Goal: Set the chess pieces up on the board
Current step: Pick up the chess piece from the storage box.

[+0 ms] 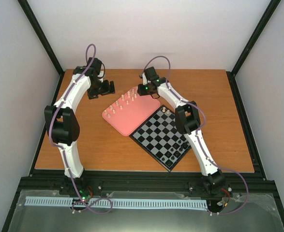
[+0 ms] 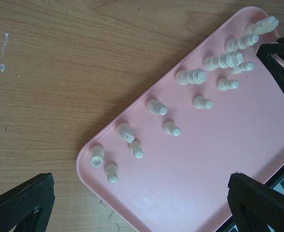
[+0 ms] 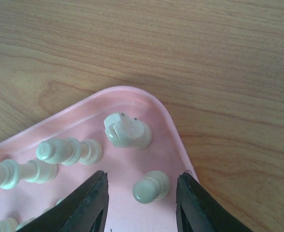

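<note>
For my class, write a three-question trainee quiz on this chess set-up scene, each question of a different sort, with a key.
1. What colour are the near-corner pieces on the board?
2. True or false: the left gripper holds a chess piece.
3. The pawn between the right gripper fingers is: A on the board, B on the pink tray, C lifted clear.
Key: 1 black. 2 false, it is open and empty. 3 B.

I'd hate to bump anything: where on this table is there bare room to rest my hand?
Bare wood lies between the right arm and the table's right edge, and between the left arm and the pink tray. The tray's far corner is crowded: cream chess pieces and the right fingers straddling a pawn.
</note>
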Action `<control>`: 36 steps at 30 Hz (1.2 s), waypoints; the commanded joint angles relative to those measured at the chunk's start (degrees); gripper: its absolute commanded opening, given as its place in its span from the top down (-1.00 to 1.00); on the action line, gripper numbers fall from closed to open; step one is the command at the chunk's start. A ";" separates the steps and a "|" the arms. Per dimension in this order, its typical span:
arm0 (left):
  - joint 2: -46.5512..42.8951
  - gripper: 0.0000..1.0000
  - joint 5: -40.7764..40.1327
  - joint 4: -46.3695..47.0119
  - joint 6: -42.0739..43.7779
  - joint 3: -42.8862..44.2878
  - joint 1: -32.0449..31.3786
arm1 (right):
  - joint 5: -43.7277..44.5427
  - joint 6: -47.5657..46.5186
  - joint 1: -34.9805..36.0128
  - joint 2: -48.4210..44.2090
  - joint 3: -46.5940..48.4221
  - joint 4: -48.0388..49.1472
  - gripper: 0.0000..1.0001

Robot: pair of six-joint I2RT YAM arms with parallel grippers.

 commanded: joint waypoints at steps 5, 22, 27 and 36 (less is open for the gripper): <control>-0.91 -1.00 0.35 0.93 -0.82 0.29 0.47 | 1.39 0.54 0.06 1.51 2.79 1.41 0.24; -0.67 -1.00 0.71 1.05 -0.87 0.04 0.63 | 1.73 0.54 0.09 1.78 2.91 1.01 0.53; -0.84 -1.00 0.80 1.16 -0.89 -0.05 0.81 | 1.75 0.27 0.09 1.60 2.96 0.64 0.63; -1.32 -1.00 0.58 1.17 -0.78 -0.40 0.91 | 1.76 -0.66 0.07 -1.87 2.83 -1.53 0.75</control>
